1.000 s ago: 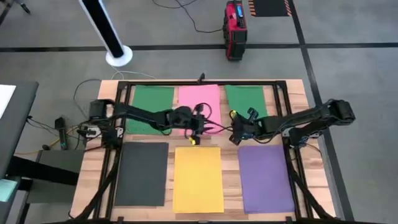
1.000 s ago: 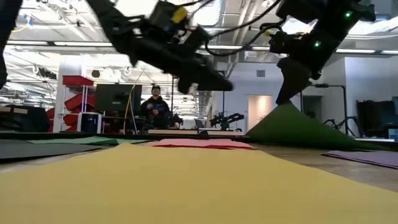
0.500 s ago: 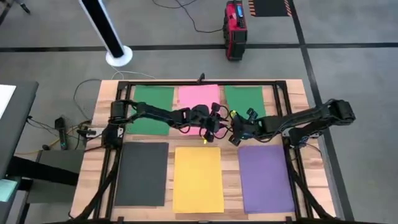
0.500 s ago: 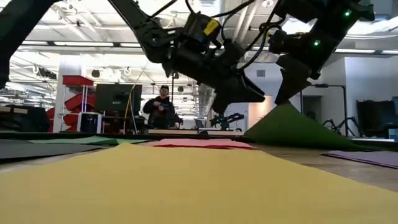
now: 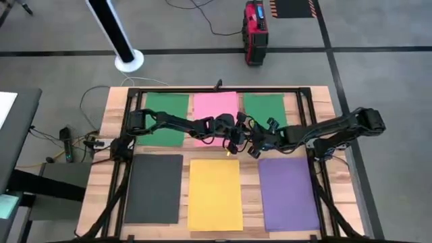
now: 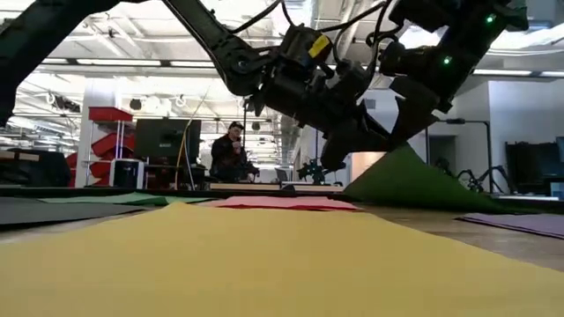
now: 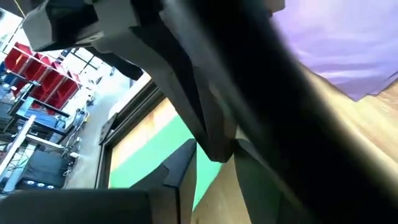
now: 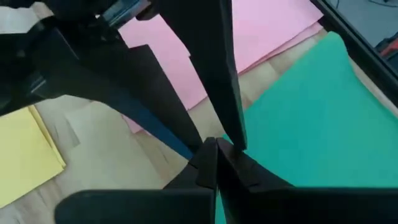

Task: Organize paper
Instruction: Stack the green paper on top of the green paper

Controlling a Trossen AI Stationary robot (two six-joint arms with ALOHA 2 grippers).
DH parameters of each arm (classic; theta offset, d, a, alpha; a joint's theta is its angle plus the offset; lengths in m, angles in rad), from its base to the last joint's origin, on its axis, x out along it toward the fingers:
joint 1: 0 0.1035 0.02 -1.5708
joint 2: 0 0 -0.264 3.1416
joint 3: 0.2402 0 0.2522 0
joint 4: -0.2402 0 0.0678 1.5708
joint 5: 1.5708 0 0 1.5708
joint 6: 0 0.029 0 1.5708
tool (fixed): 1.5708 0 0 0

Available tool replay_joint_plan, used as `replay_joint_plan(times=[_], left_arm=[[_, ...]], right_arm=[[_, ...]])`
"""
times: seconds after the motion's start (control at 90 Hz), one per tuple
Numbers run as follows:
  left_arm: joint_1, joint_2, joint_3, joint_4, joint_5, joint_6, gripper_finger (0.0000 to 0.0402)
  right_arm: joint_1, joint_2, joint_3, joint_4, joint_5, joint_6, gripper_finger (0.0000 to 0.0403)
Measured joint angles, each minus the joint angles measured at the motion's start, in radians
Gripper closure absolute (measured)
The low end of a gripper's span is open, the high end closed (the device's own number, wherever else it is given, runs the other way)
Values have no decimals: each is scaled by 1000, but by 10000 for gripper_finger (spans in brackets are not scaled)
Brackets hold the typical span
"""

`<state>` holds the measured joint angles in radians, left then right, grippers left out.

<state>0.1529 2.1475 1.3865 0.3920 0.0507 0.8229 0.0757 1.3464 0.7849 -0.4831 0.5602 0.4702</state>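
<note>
Six sheets of paper lie in two rows. The far row has a green sheet (image 5: 165, 118), a pink one (image 5: 216, 108) and a second green one (image 5: 265, 108). The near row has dark grey (image 5: 154, 187), yellow (image 5: 214, 194) and purple (image 5: 288, 192). My right gripper (image 5: 252, 150) is shut on the second green sheet's near left corner, which it holds raised. My left gripper (image 5: 236, 144) hangs open just left of it, over the pink sheet's near right corner. Its fingers (image 8: 227, 93) point at the raised corner. My right gripper pinches the green sheet's near left corner (image 8: 233, 152) between its two fingertips, slanting down from the table's right. That corner (image 6: 407, 151) stands lifted like a tent, while the rest of the sheet lies on the table. Whether my left gripper touches the green sheet, I cannot tell.
A black frame rail (image 5: 223, 88) runs along the table's far edge, with uprights at both sides. Bare wood (image 5: 250, 179) shows in the narrow strips between the sheets. In the room beyond the table a person (image 6: 231, 151) stands.
My left gripper has gone toward the table's right edge and a little lower, from over the pink sheet to right beside my right gripper. The green corner stays raised as before.
</note>
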Motion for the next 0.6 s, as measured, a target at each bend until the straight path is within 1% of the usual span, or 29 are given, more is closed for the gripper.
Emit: replay_joint_plan(times=[0.111,0.233,0.267,0.344,0.467,0.6], left_arm=[[4,0,0,2,-3,-1,320],[5,0,0,-8,-4,0,377],[6,0,0,-8,-7,-1,387],[7,0,-1,-8,-19,0,393],[7,0,-1,-8,-65,7,400],[7,0,-1,-16,-73,28,401]], right_arm=[[0,0,0,3,1,0,403],[0,0,0,0,3,0,403],[0,0,0,-1,5,0,403],[-1,0,-1,-3,7,0,403],[-1,0,-1,-3,12,0,403],[-1,0,-1,0,0,0,399]])
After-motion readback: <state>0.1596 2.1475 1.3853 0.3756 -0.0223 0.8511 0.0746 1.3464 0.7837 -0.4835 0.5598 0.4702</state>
